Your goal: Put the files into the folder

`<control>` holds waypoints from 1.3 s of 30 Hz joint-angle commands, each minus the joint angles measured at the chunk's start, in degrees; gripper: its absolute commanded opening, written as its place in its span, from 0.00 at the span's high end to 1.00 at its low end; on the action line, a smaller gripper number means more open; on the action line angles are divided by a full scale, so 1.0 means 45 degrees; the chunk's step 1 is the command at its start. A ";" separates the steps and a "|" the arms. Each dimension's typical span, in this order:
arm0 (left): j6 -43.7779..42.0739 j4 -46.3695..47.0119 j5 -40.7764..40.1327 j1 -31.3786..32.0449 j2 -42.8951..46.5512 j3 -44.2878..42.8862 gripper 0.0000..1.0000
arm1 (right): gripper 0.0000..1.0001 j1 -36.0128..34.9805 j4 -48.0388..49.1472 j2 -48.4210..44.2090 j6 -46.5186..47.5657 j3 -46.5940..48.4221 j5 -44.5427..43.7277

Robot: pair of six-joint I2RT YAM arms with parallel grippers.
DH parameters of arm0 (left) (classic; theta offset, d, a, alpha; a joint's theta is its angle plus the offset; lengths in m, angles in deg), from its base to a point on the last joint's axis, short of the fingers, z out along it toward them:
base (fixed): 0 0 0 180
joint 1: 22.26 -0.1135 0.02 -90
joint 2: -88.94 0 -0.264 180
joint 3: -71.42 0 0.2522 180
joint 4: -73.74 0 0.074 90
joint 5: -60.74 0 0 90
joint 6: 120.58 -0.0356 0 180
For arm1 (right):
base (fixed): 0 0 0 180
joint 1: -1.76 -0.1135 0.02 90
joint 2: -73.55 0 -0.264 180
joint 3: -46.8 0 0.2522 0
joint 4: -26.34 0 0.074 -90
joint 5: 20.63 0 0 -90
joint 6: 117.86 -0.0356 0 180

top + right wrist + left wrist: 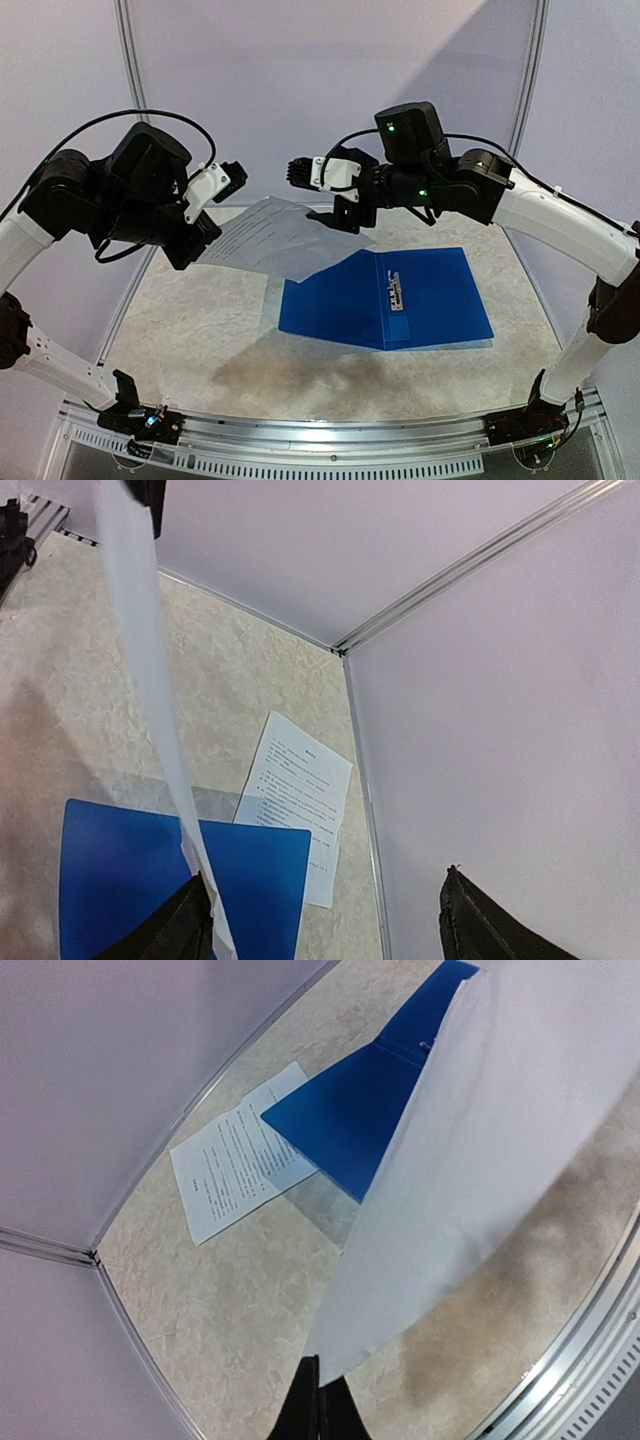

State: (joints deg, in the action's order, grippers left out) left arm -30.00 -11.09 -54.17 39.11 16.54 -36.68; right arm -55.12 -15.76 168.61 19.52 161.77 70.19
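The blue folder lies open on the table, its metal clip near the spine. It also shows in the left wrist view and the right wrist view. My left gripper is shut on a corner of a white sheet, held in the air above the folder's left side. My right gripper is open, jaws wide apart, and the sheet's edge brushes its left finger. A second printed sheet lies flat, partly under the folder's far cover.
Pale walls and a metal frame rail close the table's far side near the flat sheet. A ribbed metal rail runs along the near edge by the arm bases.
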 commanded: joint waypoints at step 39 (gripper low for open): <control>0.8908 1.2361 0.5870 -0.3527 -0.1769 0.8266 0.11 | 1.00 0.9728 -0.2003 -0.3670 -0.8122 -0.6122 0.6431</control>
State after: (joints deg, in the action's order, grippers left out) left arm 4.55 29.36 -42.32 25.49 10.79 -2.30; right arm -15.34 -23.32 153.23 -13.25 138.91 95.39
